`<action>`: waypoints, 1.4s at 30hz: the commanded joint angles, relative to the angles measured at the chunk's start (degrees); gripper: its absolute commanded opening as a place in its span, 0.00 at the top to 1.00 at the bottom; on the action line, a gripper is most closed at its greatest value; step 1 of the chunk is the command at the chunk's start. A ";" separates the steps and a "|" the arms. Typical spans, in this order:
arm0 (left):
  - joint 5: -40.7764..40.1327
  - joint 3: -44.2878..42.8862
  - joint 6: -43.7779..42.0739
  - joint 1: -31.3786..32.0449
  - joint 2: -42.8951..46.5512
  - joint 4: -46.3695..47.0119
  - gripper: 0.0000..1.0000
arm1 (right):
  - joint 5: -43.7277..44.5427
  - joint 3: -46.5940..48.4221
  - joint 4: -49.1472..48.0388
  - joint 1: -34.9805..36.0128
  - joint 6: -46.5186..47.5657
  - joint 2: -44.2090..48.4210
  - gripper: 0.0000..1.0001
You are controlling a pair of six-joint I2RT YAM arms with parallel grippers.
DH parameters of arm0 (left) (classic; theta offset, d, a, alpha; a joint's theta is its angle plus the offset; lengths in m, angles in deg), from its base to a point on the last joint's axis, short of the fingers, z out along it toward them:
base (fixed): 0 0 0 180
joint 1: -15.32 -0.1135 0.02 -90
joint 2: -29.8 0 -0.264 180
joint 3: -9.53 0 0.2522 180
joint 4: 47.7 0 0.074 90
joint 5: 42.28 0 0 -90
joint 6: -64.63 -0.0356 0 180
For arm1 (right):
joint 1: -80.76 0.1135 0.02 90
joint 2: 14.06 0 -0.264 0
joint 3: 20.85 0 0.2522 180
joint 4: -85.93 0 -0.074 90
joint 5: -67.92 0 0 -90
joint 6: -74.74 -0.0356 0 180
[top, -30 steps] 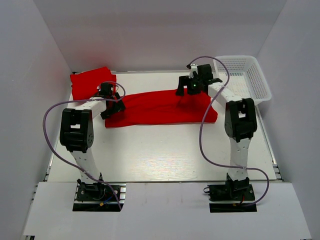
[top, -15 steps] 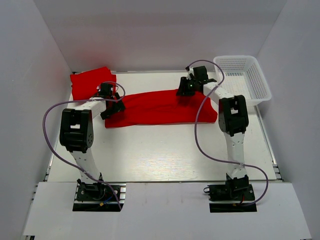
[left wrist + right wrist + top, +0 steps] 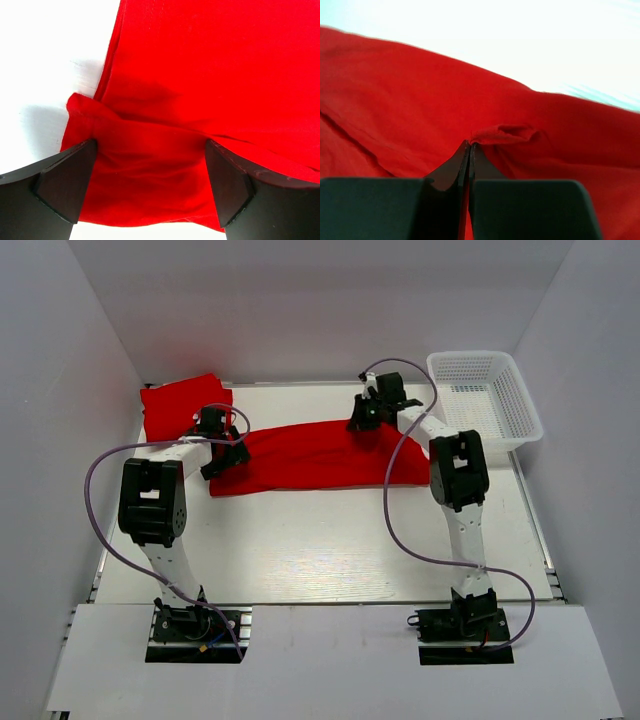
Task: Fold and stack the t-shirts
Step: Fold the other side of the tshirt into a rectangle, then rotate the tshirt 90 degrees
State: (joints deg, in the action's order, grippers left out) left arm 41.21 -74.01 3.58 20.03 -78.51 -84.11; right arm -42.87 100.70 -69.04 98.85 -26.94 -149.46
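Your right gripper [image 3: 470, 146] is clenched on a small pinch of the long red t-shirt [image 3: 320, 458], at its 1 o'clock edge. Your left gripper [image 3: 150, 145] straddles its 9 o'clock end, released. A second red t-shirt [image 3: 180, 405] lies at the table's [image 3: 320, 560] 10 o'clock corner.

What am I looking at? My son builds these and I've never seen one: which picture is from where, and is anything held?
Two robot arms are bolted at the near edge of a white table, each ending in a two-finger gripper. The wide picture looks down from above and behind them; the close-ups come from cameras on their wrists. A long red t-shirt lies across the table, a second red t-shirt sits far left, and a white mesh basket stands far right. The right gripper is shut, pinching a small fold of the long shirt. The left gripper is open over that shirt's left end, holding nothing.
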 commanded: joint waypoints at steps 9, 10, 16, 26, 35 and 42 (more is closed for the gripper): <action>1.76 3.15 0.58 -0.49 2.40 -3.45 0.00 | -2.23 3.92 -2.12 4.23 7.64 -1.62 1.00; 1.76 3.16 0.58 -0.49 2.40 -3.45 0.00 | -2.23 4.10 -2.39 4.32 7.20 -2.15 1.00; 1.76 3.16 0.58 -0.49 2.93 -4.67 0.00 | -0.03 6.03 -2.30 4.85 5.27 -2.51 0.10; -0.35 0.35 1.11 0.29 9.61 -9.16 0.00 | 2.86 -8.70 -5.73 3.80 2.01 15.57 0.10; 4.04 -8.00 -3.54 0.30 8.12 -6.01 0.00 | 20.26 -21.91 4.98 2.57 -5.71 27.20 0.10; 7.82 -11.96 -7.33 0.82 -1.09 -2.66 0.00 | 24.14 -21.75 9.39 0.99 -7.39 22.55 0.10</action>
State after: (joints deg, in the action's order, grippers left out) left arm 46.22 -84.24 -1.23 20.14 -76.19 -88.20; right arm -21.30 78.71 -63.53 100.20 -32.47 -124.41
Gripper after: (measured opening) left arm 0.997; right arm 0.904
